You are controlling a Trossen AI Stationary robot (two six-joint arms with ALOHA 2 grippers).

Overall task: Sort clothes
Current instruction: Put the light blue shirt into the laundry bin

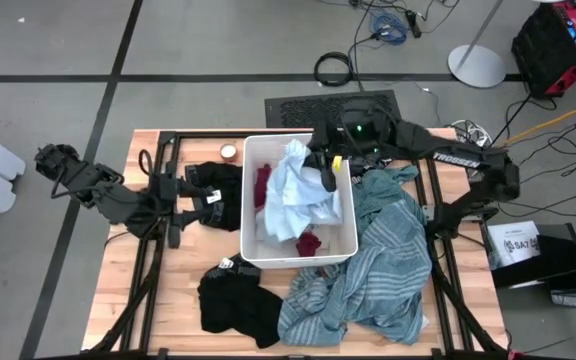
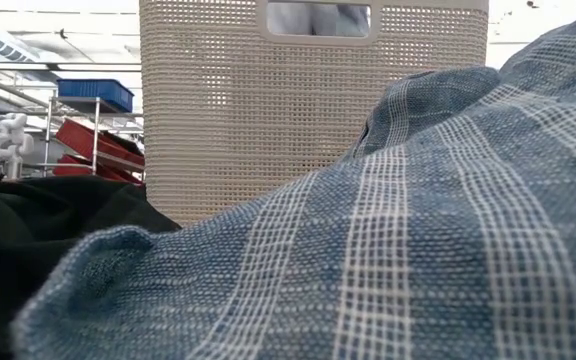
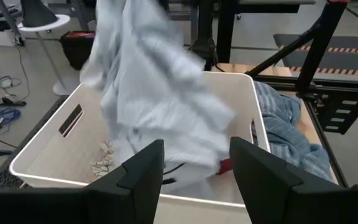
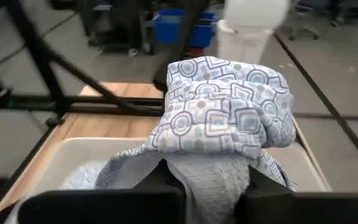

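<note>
A white bin (image 1: 251, 232) stands mid-table. My right gripper (image 1: 329, 172) is over its far right part, shut on a white patterned garment (image 1: 298, 195) that drapes down into the bin. Dark red pieces (image 1: 310, 243) lie inside the bin. A large teal-grey striped garment (image 1: 388, 265) lies spread on the table right of the bin and against its wall. One black garment (image 1: 233, 300) lies near the front left. My left gripper (image 1: 206, 205) waits open left of the bin, beside another dark garment (image 1: 226, 182). My right gripper pinches a bunched part of the patterned garment (image 4: 211, 177) between its two fingers, several layers. It comes from the table's far right, slanting a little downward. Cloth heaps over the fingers (image 4: 157, 186), and the rest hangs slack, its lower end (image 1: 288, 222) lying in the bin.
A small round thing (image 1: 229, 152) sits on the table at the bin's far left corner. Dark frame bars (image 1: 438, 250) run along both table sides. In the low view the striped cloth (image 2: 388, 260) fills the foreground before the bin's perforated wall (image 2: 268, 120).
</note>
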